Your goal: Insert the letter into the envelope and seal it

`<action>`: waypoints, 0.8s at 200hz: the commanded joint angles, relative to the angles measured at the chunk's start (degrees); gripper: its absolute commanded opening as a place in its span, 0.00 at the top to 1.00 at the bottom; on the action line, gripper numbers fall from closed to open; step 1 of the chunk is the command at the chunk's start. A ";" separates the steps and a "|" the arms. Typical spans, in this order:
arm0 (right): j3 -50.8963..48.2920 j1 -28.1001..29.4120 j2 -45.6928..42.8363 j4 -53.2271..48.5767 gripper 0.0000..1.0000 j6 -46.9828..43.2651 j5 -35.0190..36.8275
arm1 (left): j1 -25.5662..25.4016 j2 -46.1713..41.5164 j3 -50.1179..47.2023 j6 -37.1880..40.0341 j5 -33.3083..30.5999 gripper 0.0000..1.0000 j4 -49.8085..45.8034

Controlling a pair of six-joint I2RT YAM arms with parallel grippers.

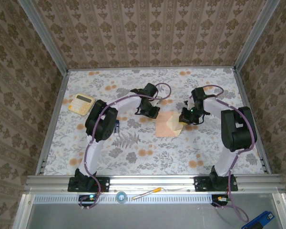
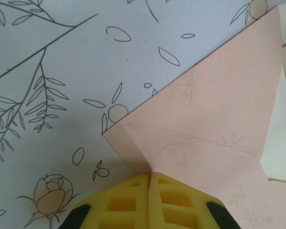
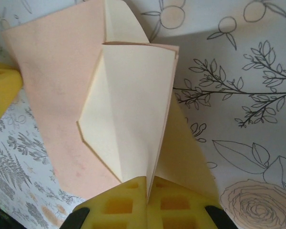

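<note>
Jaws on both grippers are standing pressed together.

Top external view: the left gripper (image 1: pixel 152 113) is sitting at the far left corner of the envelope (image 1: pixel 164 129), and the right gripper (image 1: pixel 182 119) is sitting at its right edge. The envelope is lying near the middle of the table (image 1: pixel 133 155), between the two grippers, with a paler flap (image 1: pixel 174 123) rising on its right side. A yellow calculator (image 1: pixel 82 103) is lying at the far left of the table, well apart from the envelope.

Left wrist view: the yellow fingers (image 2: pixel 128 200) are meeting at the pink edge of the envelope. That edge is being caught between them.

Right wrist view: the jaws are pinching the edge of the flap, which is standing up off the envelope body. Its cream inner face and pointed tip are turning toward the left. The pink body is lying flat to the left of the flap, and one yellow finger (image 3: pixel 2 81) of the left gripper is sitting just beside its left edge.
</note>
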 commanded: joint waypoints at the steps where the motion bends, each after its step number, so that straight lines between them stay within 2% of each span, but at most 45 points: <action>1: -0.69 0.22 1.77 -0.42 1.00 -0.47 -2.93 | -0.09 2.27 -1.44 0.70 -4.32 1.00 -6.43; 99: -0.27 0.22 -0.79 -5.27 1.00 -1.49 -0.27 | -0.37 2.36 -1.68 0.63 -4.52 1.00 -6.40; 160: -0.16 0.23 0.86 -5.18 1.00 -1.67 0.58 | -0.46 2.36 -1.69 0.63 -4.60 1.00 -6.55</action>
